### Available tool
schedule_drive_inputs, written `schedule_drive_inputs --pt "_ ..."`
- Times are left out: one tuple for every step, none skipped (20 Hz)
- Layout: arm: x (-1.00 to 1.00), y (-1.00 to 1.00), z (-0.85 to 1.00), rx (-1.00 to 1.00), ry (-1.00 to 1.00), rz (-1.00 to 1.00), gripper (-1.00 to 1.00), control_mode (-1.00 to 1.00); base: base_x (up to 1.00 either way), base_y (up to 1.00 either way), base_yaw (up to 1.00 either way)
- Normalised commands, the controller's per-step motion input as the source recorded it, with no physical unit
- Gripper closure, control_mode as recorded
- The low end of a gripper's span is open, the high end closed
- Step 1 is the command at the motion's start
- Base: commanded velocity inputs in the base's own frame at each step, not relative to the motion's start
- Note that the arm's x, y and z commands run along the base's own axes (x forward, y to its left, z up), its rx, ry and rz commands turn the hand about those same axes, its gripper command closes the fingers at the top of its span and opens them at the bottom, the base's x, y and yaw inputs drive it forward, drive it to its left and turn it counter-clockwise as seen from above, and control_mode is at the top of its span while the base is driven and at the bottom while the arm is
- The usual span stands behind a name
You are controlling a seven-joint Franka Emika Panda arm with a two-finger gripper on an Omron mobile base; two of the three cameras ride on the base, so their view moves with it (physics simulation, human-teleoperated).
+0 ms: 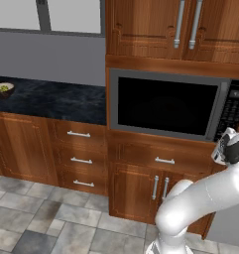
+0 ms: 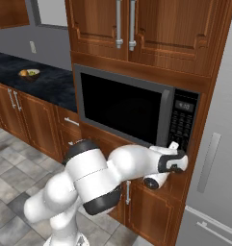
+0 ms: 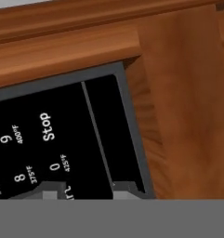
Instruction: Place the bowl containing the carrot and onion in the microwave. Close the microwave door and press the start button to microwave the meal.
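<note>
From the left base, the microwave [image 1: 170,105] sits built into the wood cabinets with its microwave door [image 1: 163,105] shut and the gripper [image 1: 225,144] at 4 o'clock of it, fingers unreadable; from the right base, the hand touches the keypad panel [image 2: 183,122] at its 6 o'clock edge; the hand camera faces the "Stop" key [image 3: 47,126].

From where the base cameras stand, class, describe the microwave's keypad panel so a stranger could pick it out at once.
Find the tall wooden cabinet column beside the dark countertop; the built-in microwave sits in it below the two upper doors. The keypad panel is the narrow black strip right of the microwave door, marked with small pale lettering where the door's glass is blank.
</note>
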Motion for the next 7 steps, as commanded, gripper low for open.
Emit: schedule_drive_inputs --pt "0.41 0.00 0.00 0.02 0.00 -0.07 1.00 -1.00 0.00 0.00 0.00" --pt "0.40 0.00 0.11 0.01 0.00 -0.08 1.00 -1.00 0.00 0.00 0.00" --pt "0.40 0.00 0.32 0.01 0.02 -0.07 1.00 -1.00 0.00 0.00 0.00" --pt "0.37 0.00 0.57 0.00 0.08 -0.06 1.00 -1.00 0.00 0.00 0.00" --pt "0.33 0.00 0.76 0.00 0.11 -0.05 1.00 -1.00 0.00 0.00 0.00" --pt "0.29 0.00 0.90 0.00 0.15 -0.04 1.00 -1.00 0.00 0.00 0.00" --pt "0.22 0.00 1.00 -0.01 0.17 -0.04 1.00 -1.00 0.00 0.00 0.00"
